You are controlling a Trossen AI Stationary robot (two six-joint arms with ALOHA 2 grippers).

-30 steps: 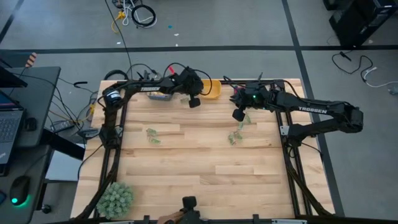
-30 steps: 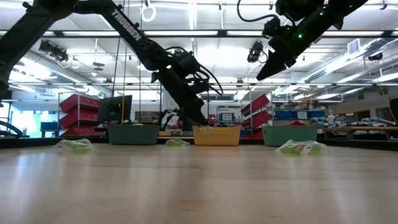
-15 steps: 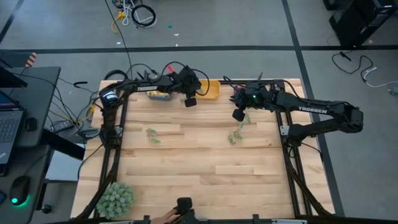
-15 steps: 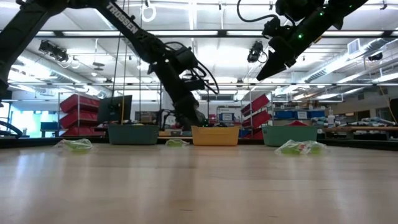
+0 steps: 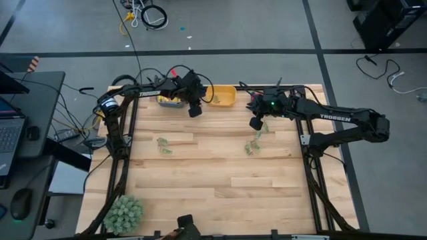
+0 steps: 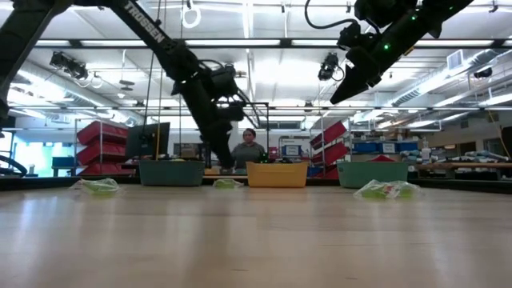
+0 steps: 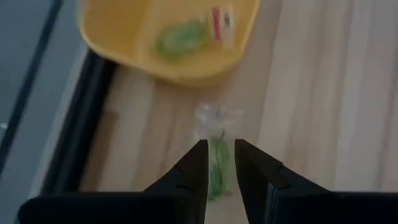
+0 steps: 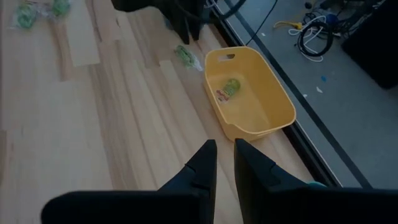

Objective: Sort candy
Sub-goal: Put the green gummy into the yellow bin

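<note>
Right now the left gripper (image 5: 194, 111) hangs over the back edge of the pale wooden table (image 5: 213, 193), just beside the shallow yellow plastic bin (image 5: 223, 95), and its wrist camera looks down on a small pale green wrapped candy (image 7: 216, 151) lying on the wood between the bin and the gripper. Its jaws stand narrow, with only a slim gap between the fingertips and nothing held in them.

That candy seems the piece in hand. To take it well, the fingers would need to part wider than the packet, come down astride its long side, and close on the body of it, not on the crinkled clear end of the wrapper, which would likely slip. The bin already holds one green candy with a red-and-white label (image 7: 188, 33), so this one probably belongs beside it; the carry is short, and a low lift clearing the bin's rim should do.

More green packets lie well apart on the table: two at the left (image 5: 163, 146) and a small cluster at the right (image 5: 253, 147).

The right gripper (image 5: 255, 123) waits raised over the right back part of the table, its jaws also nearly closed and empty.
</note>
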